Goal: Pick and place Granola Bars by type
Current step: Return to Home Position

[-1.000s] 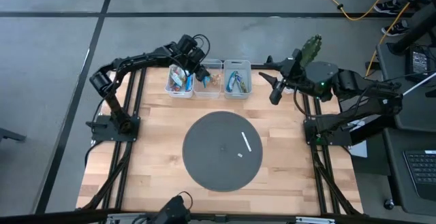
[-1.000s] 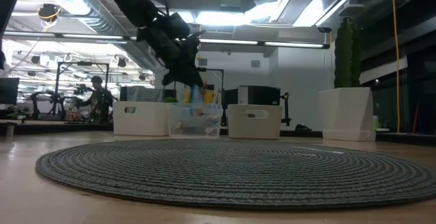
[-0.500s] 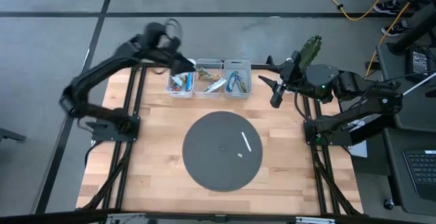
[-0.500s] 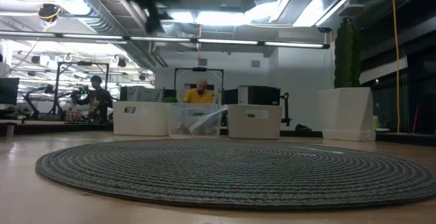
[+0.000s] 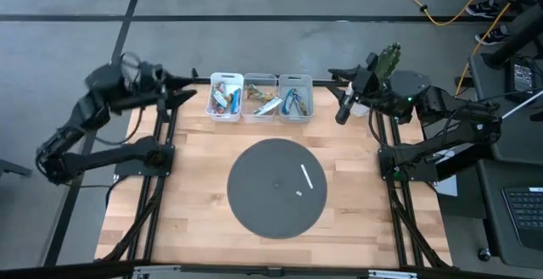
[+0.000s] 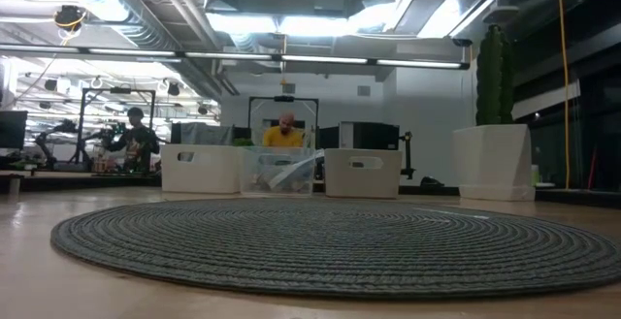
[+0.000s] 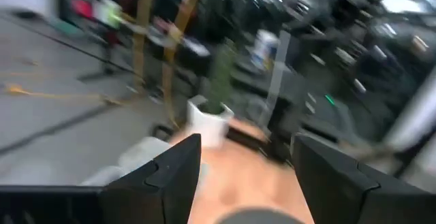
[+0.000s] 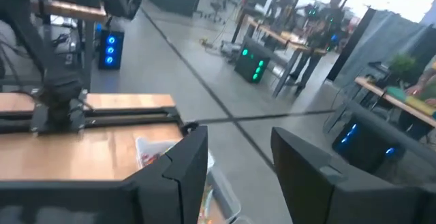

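Just beyond the round grey mat (image 5: 254, 196), three bins (image 5: 260, 75) in a row hold the Granola Bars (image 5: 222, 100), jumbled aslant, long axes mostly pointing away from the mat; beyond the mat's left and right, the left gripper (image 5: 188, 91) and right gripper (image 5: 338, 97) hang spread, empty.

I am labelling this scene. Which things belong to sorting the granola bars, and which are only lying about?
Job: granola bars, in the left white bin, clear bin and right white bin; left gripper and right gripper, both open, beside the bins.
Lying about: round grey mat; white stick on it; potted plant.
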Controlling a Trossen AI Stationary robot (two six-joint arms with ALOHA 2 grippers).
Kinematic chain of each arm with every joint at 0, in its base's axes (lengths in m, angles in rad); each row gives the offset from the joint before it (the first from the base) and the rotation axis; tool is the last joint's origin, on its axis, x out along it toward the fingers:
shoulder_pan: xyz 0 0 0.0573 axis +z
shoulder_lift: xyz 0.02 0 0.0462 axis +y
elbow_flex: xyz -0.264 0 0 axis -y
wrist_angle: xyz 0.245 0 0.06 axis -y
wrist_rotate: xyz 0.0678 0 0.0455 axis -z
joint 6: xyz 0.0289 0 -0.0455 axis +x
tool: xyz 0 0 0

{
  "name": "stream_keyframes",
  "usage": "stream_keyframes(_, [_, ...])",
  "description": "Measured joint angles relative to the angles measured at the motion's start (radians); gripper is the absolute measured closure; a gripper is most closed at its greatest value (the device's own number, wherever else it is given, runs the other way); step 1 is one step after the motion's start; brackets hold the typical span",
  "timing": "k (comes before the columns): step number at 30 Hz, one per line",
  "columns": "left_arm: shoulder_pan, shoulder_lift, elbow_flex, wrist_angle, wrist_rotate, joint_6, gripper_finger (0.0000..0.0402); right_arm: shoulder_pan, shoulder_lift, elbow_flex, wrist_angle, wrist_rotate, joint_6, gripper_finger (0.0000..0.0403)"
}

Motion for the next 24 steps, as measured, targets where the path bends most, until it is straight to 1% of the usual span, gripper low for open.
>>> stream_keyframes(2, [-0.056,-0.111,-0.122,0.078,-0.143,-0.032,0.0184,-0.006,0.000,0.000,0.030,-0.001,-0.025,0.0239])
stream_keyframes(3, [-0.078,-0.173,-0.190,0.125,-0.186,-0.047,0.0184,-0.008,0.000,0.000,0.042,-0.001,-0.030,0.0239])
stream_keyframes(4, [-0.095,-0.230,-0.261,0.186,-0.203,-0.063,0.0185,-0.010,0.000,0.000,0.048,-0.001,-0.033,0.0239])
stream_keyframes(7, [-0.129,-0.388,-0.482,0.363,-0.199,-0.109,0.0187,-0.015,0.000,0.000,0.052,-0.002,-0.045,0.0239])
stream_keyframes(9, [-0.137,-0.477,-0.608,0.459,-0.200,-0.128,0.0187,-0.017,0.000,0.000,0.051,-0.008,-0.059,0.0239])
stream_keyframes(11, [-0.137,-0.558,-0.716,0.515,-0.217,-0.139,0.0185,-0.018,0.000,0.000,0.053,-0.028,-0.077,0.0239])
stream_keyframes(13, [-0.137,-0.616,-0.803,0.513,-0.259,-0.161,0.0183,-0.023,0.001,0.000,0.058,-0.039,-0.096,0.0239])
stream_keyframes(14, [-0.137,-0.617,-0.841,0.523,-0.281,-0.170,0.0183,-0.026,0.001,0.000,0.062,-0.049,-0.107,0.0239])
stream_keyframes(16, [-0.137,-0.617,-0.902,0.523,-0.296,-0.176,0.0183,-0.034,0.001,0.000,0.069,-0.061,-0.113,0.0239])
stream_keyframes(18, [-0.137,-0.596,-0.947,0.572,-0.312,-0.168,0.0184,-0.044,0.001,0.000,0.071,-0.082,-0.113,0.0239])
stream_keyframes(20, [-0.138,-0.588,-1.001,0.584,-0.321,-0.162,0.0186,-0.056,0.001,0.000,0.073,-0.098,-0.114,0.0239])
stream_keyframes(24, [-0.140,-0.592,-1.073,0.668,-0.333,-0.118,0.0186,-0.060,0.001,0.000,0.071,-0.126,-0.114,0.0239])
